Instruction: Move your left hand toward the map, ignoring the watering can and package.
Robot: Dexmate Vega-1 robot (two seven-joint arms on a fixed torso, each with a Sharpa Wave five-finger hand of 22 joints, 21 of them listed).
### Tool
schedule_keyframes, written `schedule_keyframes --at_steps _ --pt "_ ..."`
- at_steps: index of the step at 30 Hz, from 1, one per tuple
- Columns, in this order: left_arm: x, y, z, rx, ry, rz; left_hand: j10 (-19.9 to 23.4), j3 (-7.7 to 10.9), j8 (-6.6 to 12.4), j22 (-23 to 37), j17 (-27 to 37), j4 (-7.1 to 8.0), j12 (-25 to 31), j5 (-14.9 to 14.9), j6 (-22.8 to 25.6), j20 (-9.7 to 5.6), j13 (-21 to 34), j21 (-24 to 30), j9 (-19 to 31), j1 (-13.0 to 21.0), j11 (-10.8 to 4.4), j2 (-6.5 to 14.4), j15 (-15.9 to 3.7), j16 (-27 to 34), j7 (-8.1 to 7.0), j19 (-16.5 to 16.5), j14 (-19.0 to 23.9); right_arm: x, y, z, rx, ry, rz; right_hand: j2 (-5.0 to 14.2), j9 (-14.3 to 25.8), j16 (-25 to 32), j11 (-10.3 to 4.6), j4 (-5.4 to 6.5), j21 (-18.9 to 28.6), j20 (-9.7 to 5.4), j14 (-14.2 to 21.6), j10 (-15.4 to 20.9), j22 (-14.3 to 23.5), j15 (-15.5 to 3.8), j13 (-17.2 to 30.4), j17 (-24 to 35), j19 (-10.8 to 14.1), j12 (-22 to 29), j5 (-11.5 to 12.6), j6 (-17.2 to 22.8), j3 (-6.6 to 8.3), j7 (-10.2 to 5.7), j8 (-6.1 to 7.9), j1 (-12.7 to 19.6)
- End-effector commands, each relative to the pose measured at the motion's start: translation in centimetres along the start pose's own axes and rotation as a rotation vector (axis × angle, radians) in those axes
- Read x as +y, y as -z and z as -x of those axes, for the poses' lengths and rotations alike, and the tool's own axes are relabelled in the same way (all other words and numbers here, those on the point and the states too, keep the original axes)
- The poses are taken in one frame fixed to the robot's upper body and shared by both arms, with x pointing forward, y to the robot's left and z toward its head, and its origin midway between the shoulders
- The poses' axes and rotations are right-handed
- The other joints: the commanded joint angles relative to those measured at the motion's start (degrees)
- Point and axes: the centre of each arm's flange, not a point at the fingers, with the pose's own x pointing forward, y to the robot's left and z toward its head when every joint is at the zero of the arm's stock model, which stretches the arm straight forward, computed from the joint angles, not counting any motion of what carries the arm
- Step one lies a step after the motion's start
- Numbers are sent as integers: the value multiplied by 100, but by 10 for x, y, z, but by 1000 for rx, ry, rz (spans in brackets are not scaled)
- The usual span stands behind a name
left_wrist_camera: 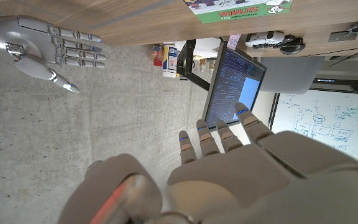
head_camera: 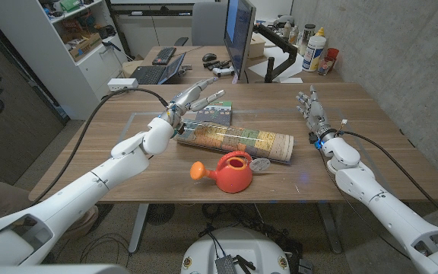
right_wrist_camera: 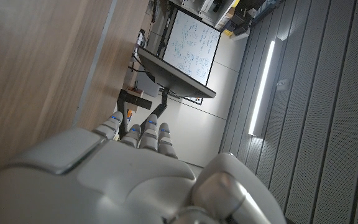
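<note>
The map (head_camera: 236, 139) is a long roll with coloured patches, lying across the middle of the table (head_camera: 371, 103). My left hand (head_camera: 192, 101) hovers over the roll's left end with its fingers stretched out and apart, holding nothing. The package, a flat green printed box (head_camera: 214, 116), lies just behind the roll under those fingers; the left wrist view shows this box (left_wrist_camera: 240, 9) too. A red watering can (head_camera: 233, 172) with an orange spout stands in front of the roll. My right hand (head_camera: 310, 106) hovers over the table's right side, fingers forward and empty; the left wrist view also shows it (left_wrist_camera: 41, 45).
A monitor (head_camera: 239, 34) on an arm stands at the table's far edge, with a laptop (head_camera: 157, 72) and bottles (head_camera: 314, 49) on the desk behind. A black cable (head_camera: 105, 106) arcs over the table's left corner. Bare wood lies at the front left and right.
</note>
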Motion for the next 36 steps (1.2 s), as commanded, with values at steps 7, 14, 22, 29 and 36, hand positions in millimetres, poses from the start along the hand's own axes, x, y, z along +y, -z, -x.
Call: schedule_keyframes --at_steps 7,14,22,29,36 --pt "-11 -6 -9 -32 58 -57 -38 -18 -11 20 24 26 -31 -48 -60 -28 28 7 31 -92 -18 -26 -245 14 -27 -21 -39 -1 -3 -3 -4 4 4 34 10 19 -13 -21 47 -5 -55 -24 11 5 20 7 -56 -26 39 -29 7 -27 13 31" --pt "-14 -5 -9 -32 68 -74 -41 -18 11 20 24 31 -25 -56 -31 -34 28 6 33 -112 -18 -37 -250 14 -23 -23 -42 2 -1 -4 1 3 3 32 10 21 -12 -22 49 -4 -61 -28 11 6 19 6 -61 -26 40 -28 6 -27 15 31" --pt "-16 -6 -7 -48 71 -101 -39 -14 47 20 22 37 -15 -68 32 -36 28 7 34 -139 -14 -54 -250 14 -21 -26 -48 4 -1 -3 4 6 12 29 10 26 -8 -24 62 90 -96 -55 11 49 19 5 -64 -26 41 -43 4 -18 15 28" --pt "-19 -8 -6 -64 73 -105 -12 -11 53 19 21 37 -1 -74 40 -44 28 10 34 -149 -18 -63 -252 15 -25 -19 -47 5 -1 -3 3 10 12 31 11 29 -6 -23 54 113 -113 -74 11 74 19 5 -109 -28 41 -62 4 -25 11 25" --pt "-22 -11 -7 -86 89 -125 -4 -7 57 19 20 37 5 -77 41 -48 28 13 34 -155 -19 -70 -252 16 -28 -12 -47 7 -1 -3 4 11 14 32 11 29 11 -22 55 95 -136 -112 11 90 19 5 -128 -37 41 -83 4 -37 7 23"
